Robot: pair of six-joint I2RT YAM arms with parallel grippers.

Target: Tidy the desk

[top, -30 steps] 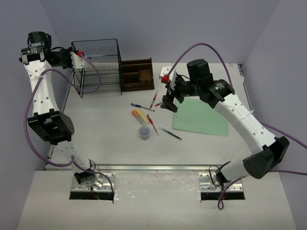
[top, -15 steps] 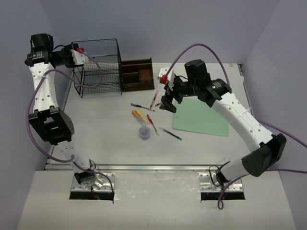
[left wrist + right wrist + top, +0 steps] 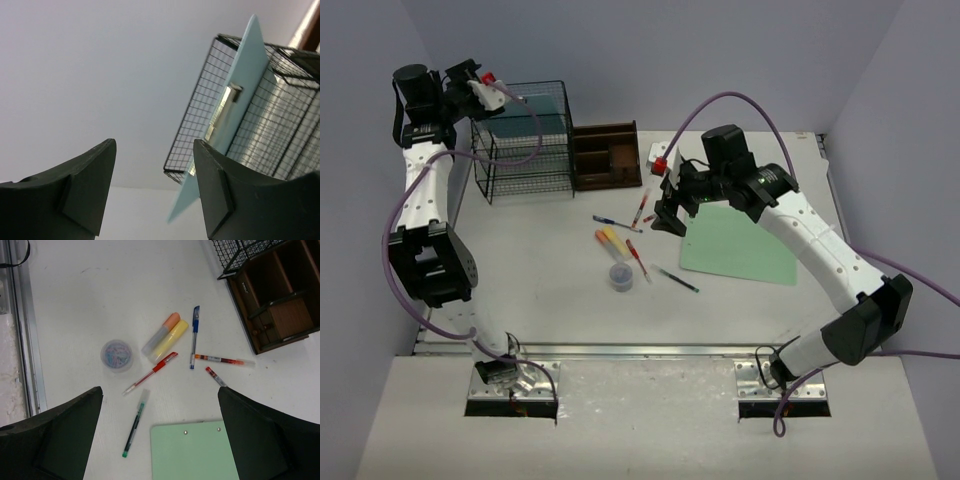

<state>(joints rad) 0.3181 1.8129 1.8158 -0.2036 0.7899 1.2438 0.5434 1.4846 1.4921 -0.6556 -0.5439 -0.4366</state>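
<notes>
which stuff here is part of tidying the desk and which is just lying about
Job: white matte desk; loose pens; orange and yellow highlighters; small clear round tub; pale green clipboard; light blue clipboard; black wire-mesh rack; dark-brown wooden organiser.
Just there: metal rail; purple cables.

You have rack (image 3: pixel 525 150) at table (image 3: pixel 540 260) back left, tray (image 3: pixel 607 155) just right of it, board (image 3: pixel 535 103) on rack. Pens (image 3: pixel 642 208), highlighters (image 3: pixel 611 240), cup (image 3: pixel 622 276) lie mid-table, cup nearest front edge; clipboard (image 3: pixel 740 245) right of them.
</notes>
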